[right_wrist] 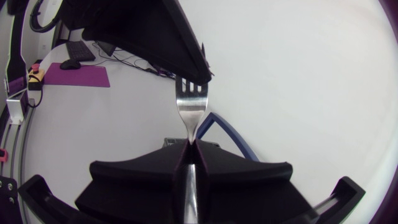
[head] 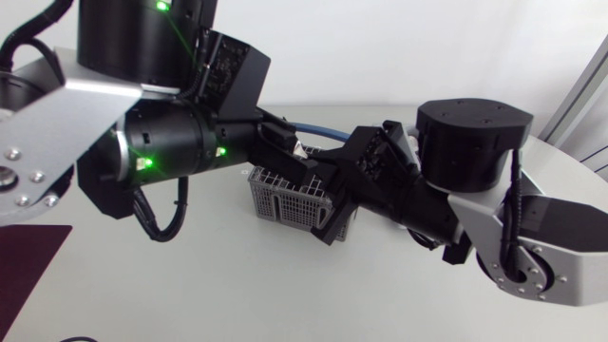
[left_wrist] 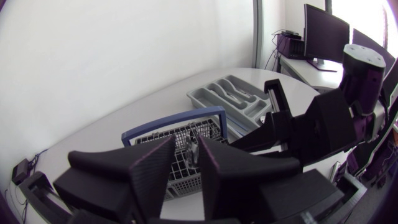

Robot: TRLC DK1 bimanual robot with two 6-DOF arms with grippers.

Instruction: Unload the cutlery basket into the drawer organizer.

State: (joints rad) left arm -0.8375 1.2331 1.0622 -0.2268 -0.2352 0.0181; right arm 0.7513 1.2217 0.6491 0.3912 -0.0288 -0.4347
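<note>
Basket (head: 283,195): grey wire grid, blue handle (head: 319,134). Organizer (left_wrist: 240,97): plain light grey. Fork (right_wrist: 191,106): shiny silver. Fingers (right_wrist: 140,177): matte black. Counter (head: 237,285): white. Mat (head: 27,255): dark maroon.

My two end effectors crowd one spot over the cutlery basket (head: 283,195). My left end effector (left_wrist: 186,171), fingers apart, hangs right above its compartments. My right end effector (right_wrist: 189,147), clamped on an upright fork (right_wrist: 190,106), hangs above the basket's right side. The fork's tines reach in between the left one's open fingers. The basket's blue handle (left_wrist: 174,119) arches just ahead of my left fingers. The drawer organizer (left_wrist: 233,98) lies beyond the basket, with my right arm (left_wrist: 329,124) standing beside it and walling off that side. Open counter (head: 237,285) lies in front of the basket, between my arms.
</note>
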